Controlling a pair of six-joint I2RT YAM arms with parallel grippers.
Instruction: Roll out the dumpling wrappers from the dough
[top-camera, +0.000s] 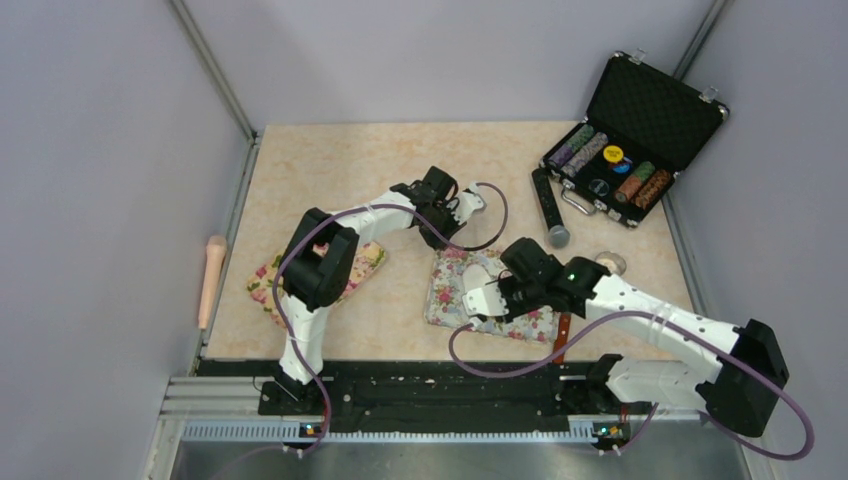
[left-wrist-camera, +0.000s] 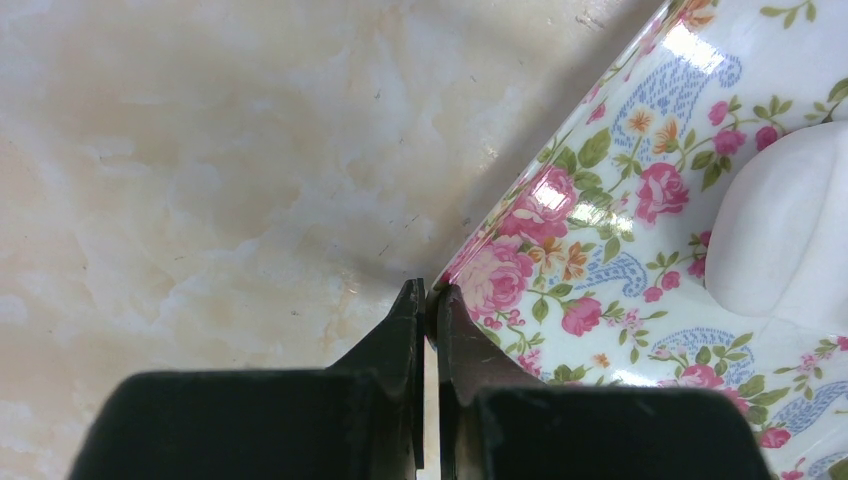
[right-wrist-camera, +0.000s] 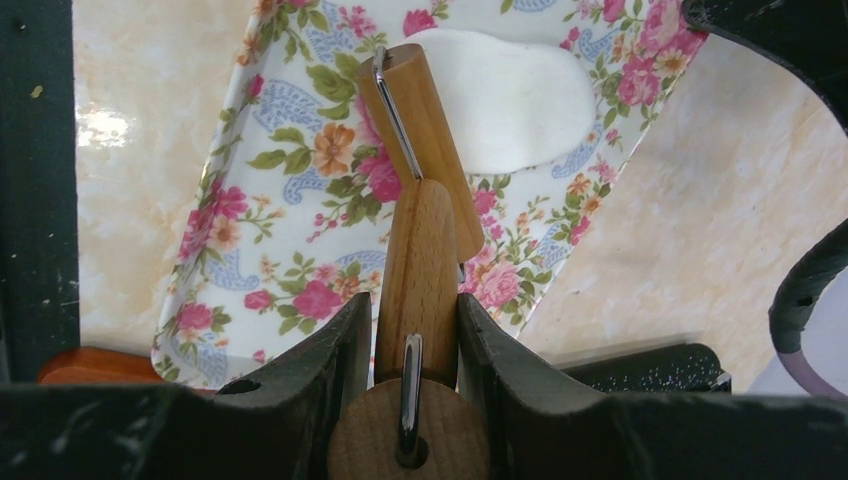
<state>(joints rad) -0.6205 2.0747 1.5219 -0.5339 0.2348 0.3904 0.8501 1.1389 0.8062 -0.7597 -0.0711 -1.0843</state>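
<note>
A white lump of dough (right-wrist-camera: 500, 100) (left-wrist-camera: 790, 230) (top-camera: 489, 268), pressed fairly flat, lies on a floral mat (top-camera: 535, 322) (right-wrist-camera: 270, 170) (left-wrist-camera: 640, 130). My right gripper (right-wrist-camera: 415, 305) (top-camera: 482, 298) is shut on the handle of a small wooden roller (right-wrist-camera: 425, 140). The roller's head hovers over the mat just short of the dough. My left gripper (left-wrist-camera: 430, 292) (top-camera: 470, 205) is shut, its tips right at the mat's edge; whether they pinch it does not show. Dumpling wrappers are out of view.
A second floral mat (top-camera: 362, 262) lies under the left arm. A long wooden rolling pin (top-camera: 211, 280) rests at the left edge. An open case of chips (top-camera: 630, 140), a black bar (top-camera: 548, 205) and a small round ring (top-camera: 608, 263) sit at the back right.
</note>
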